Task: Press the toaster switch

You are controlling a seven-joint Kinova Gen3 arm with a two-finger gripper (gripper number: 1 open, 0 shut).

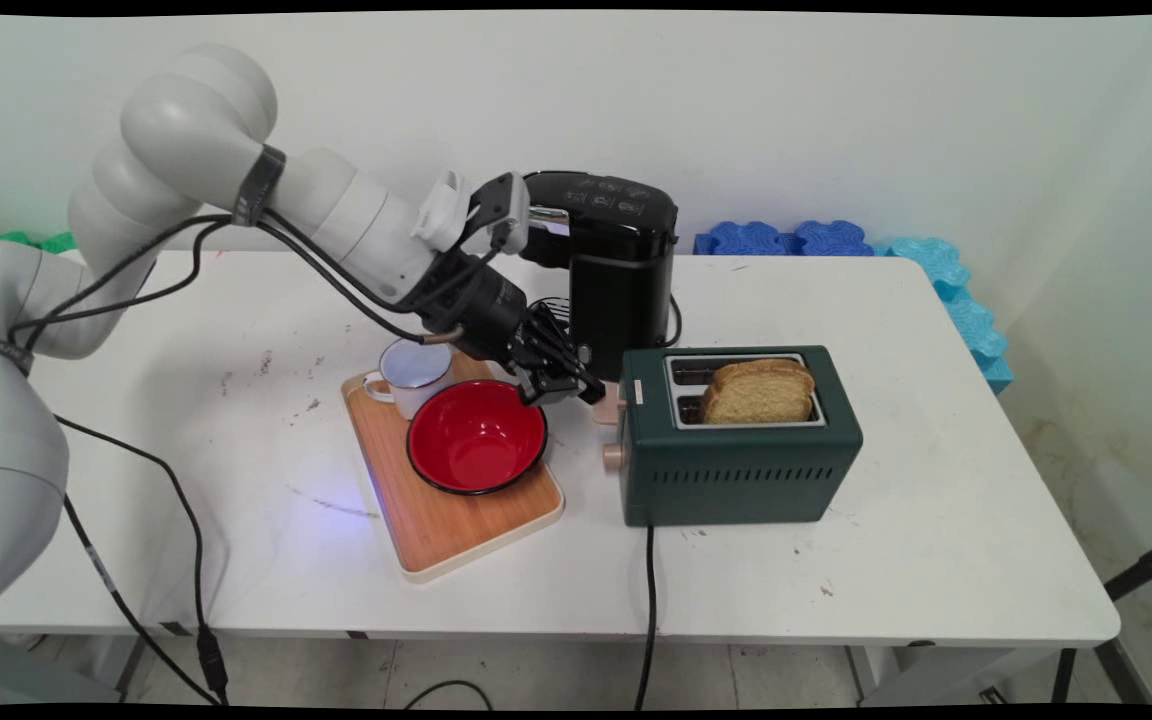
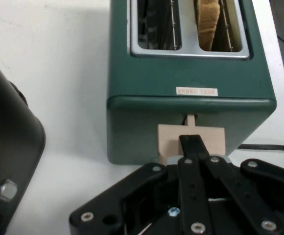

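Pincer: the black gripper (image 1: 576, 388) (image 2: 190, 147) is at the left end of the toaster, tips against the beige lever; in the hand view the fingers lie pressed together, with no gap showing between them, and nothing is pinched.
Lever: the beige lever (image 2: 191, 138) sticks out from the toaster's end face on a thin stem in a vertical slot; a fingertip lies on its front.
Toaster: the dark green toaster (image 1: 741, 435) (image 2: 190, 68) stands on the white table (image 1: 936, 520), with two slots on top, a small label near the top edge of its end face, a beige knob (image 1: 613, 455) low on that end, and a black cord (image 1: 649, 610) running off the table's near edge.
Bread: a slice of bread (image 1: 758, 392) (image 2: 209, 24) stands upright in the toaster's near slot, rising above the top; the far slot shows only its wire rack.
Tray: a wooden tray (image 1: 436, 520) lies just left of the toaster.
Bowl: a red bowl (image 1: 476, 436) with a dark rim sits on the tray, left of the toaster, just below the gripper.
Cup: a white cup (image 1: 414, 372) sits on the tray's far corner, left of the toaster and touching the bowl's far side.
Coffee machine: a black coffee machine (image 1: 611, 270) (image 2: 10, 152) stands just behind the toaster's left end.
Foam: blue foam blocks (image 1: 786, 238) lie behind the toaster along the wall and run round the table's right far corner.
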